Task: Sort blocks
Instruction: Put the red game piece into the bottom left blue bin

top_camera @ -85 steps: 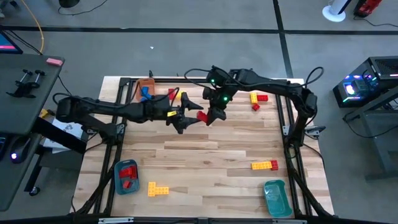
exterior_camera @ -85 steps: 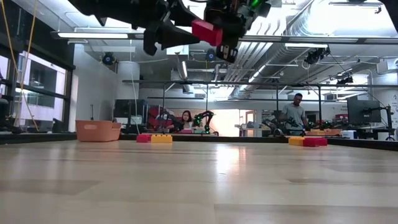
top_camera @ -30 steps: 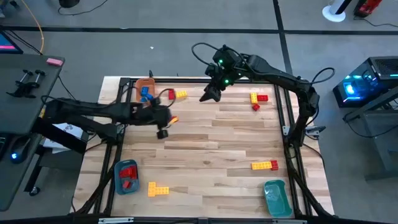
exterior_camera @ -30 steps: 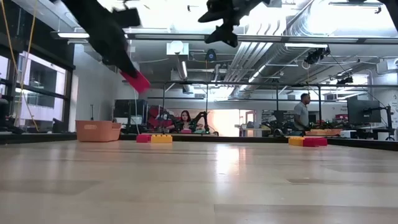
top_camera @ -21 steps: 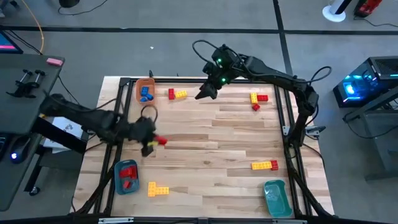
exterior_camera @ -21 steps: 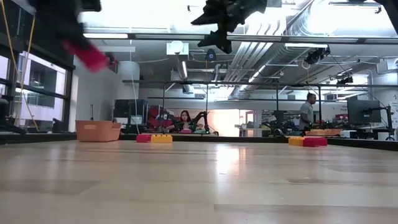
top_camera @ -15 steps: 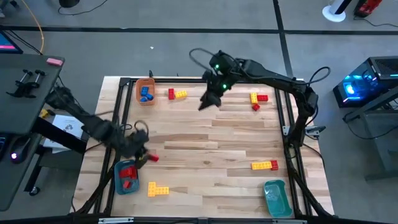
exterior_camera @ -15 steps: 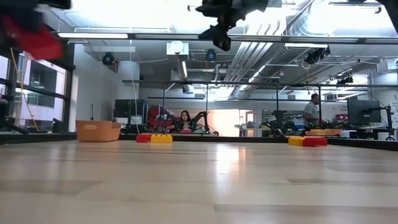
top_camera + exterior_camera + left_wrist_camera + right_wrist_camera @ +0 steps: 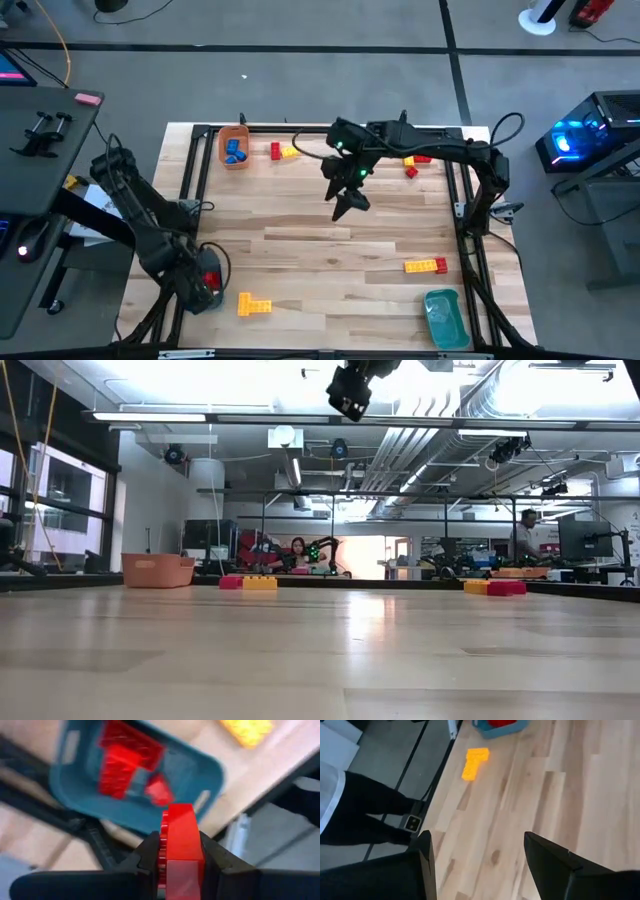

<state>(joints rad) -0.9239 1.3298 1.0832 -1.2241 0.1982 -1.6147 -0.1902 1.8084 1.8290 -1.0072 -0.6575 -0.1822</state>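
Sorting was partly done. The left claw (image 9: 181, 862) was clenched on a red block (image 9: 182, 842) and hung directly over the teal tray (image 9: 210, 775) at the table's near-left corner. That tray already held several red blocks (image 9: 127, 762), so red had a home and this piece looked about to join it; it had not been let go.

The orange tray (image 9: 234, 150) at the far-left corner held blue blocks (image 9: 234, 151), so blue seemed started too. A second teal tray (image 9: 444, 316) at the near-right corner sat with no blocks that I could make out.

Still loose on the table (image 9: 330, 250):
- a yellow cluster (image 9: 254, 304) just beside the red tray
- a red-and-yellow row (image 9: 283, 151) near the orange tray
- a yellow-and-red row (image 9: 425, 265) toward the right edge
- a small red and yellow group (image 9: 413, 164) at the far right, partly behind the right arm

The right claw (image 9: 477, 852) hung released and empty above the middle of the table, fingers (image 9: 547, 857) well spread, gripping nothing.

Judgement: less than half done. The joined rows mix colours and would probably need splitting before they could be sorted; no yellow had been placed anywhere yet.
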